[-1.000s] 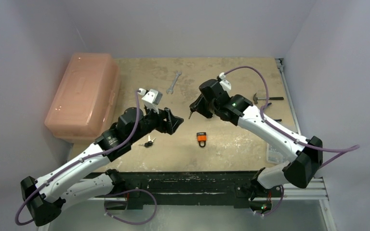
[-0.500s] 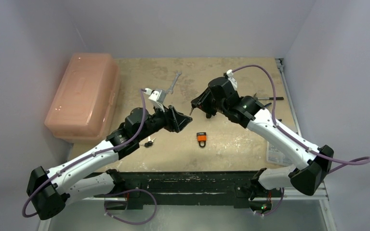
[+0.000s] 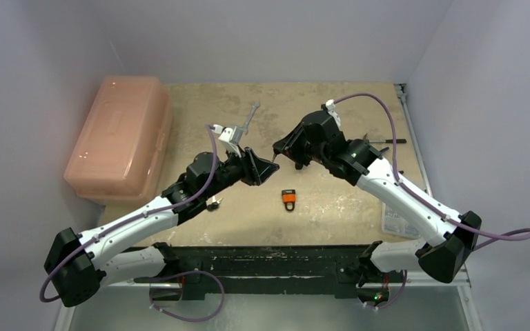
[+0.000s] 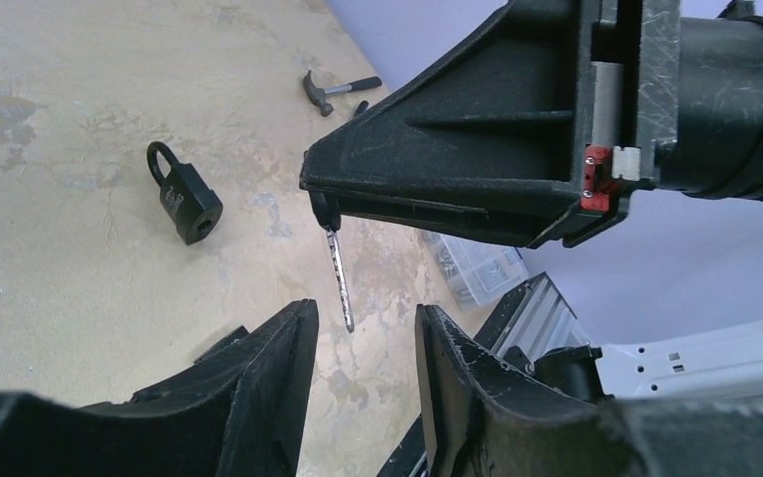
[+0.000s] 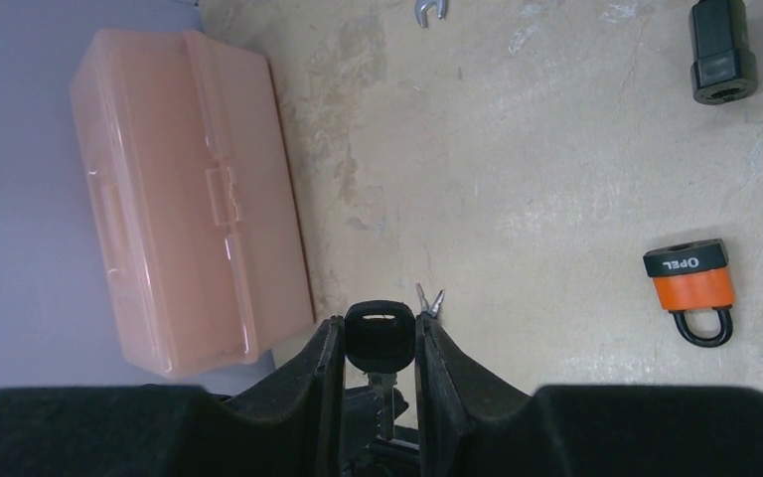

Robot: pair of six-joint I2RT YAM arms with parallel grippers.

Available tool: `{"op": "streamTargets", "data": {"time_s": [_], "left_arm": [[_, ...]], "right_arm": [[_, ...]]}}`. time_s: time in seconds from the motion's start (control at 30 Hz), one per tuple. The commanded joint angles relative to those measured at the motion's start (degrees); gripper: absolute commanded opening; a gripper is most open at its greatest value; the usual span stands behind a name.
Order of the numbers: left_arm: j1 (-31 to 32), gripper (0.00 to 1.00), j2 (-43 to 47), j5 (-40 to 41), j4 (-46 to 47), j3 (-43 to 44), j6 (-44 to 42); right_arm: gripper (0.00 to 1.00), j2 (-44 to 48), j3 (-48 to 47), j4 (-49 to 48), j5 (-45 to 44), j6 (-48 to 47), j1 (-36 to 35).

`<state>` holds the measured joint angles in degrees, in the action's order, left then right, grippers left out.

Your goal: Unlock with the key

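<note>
My right gripper (image 5: 380,340) is shut on the black head of a key (image 5: 380,333). In the left wrist view the key's silver blade (image 4: 339,279) hangs down from it, its tip between the tips of my left gripper (image 4: 358,333), which stands open and touches nothing. In the top view the two grippers meet above the table's middle, the left (image 3: 265,171) just below the right (image 3: 279,148). An orange padlock (image 3: 288,199) (image 5: 690,288) lies flat on the table close by. A black padlock (image 4: 185,195) (image 5: 723,52) lies farther off.
A pink plastic case (image 3: 119,136) fills the table's left side. Spare keys (image 3: 212,203) lie under the left arm. A wrench (image 3: 249,117) lies at the back, a hammer (image 3: 379,141) at the right, and a clear parts box (image 3: 393,221) at the near right.
My left arm has reached right and forward until its fingers flank the key blade, and its jaws have narrowed. The right gripper rose slightly with the key, then held.
</note>
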<state>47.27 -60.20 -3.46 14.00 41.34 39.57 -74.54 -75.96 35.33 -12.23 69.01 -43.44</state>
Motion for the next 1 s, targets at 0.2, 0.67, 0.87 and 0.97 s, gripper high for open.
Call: {"op": "streamTargets", "data": {"time_s": [0.2,0.67,0.87,0.97], "left_arm": [[-0.3,0.21,-2.8,0.7,5.8,0.8,0.9],[-0.4,0.0,0.8,1.4,-6.1,6.9,2.6],[-0.5,0.0,4.3,-4.7,-21.2,14.7,2.1],[-0.5,0.0,5.2,-7.1,-30.5,20.8,3.0]], "right_arm": [[0.12,2.9,1.6,-1.6,0.5,-0.7,0.2],[0.98,10.5,9.8,-16.0,2.9,-18.3,0.2],[0.99,20.8,18.9,-33.0,11.8,-35.3,0.2],[0.98,28.5,24.1,-39.2,18.5,-43.2,0.2]]}}
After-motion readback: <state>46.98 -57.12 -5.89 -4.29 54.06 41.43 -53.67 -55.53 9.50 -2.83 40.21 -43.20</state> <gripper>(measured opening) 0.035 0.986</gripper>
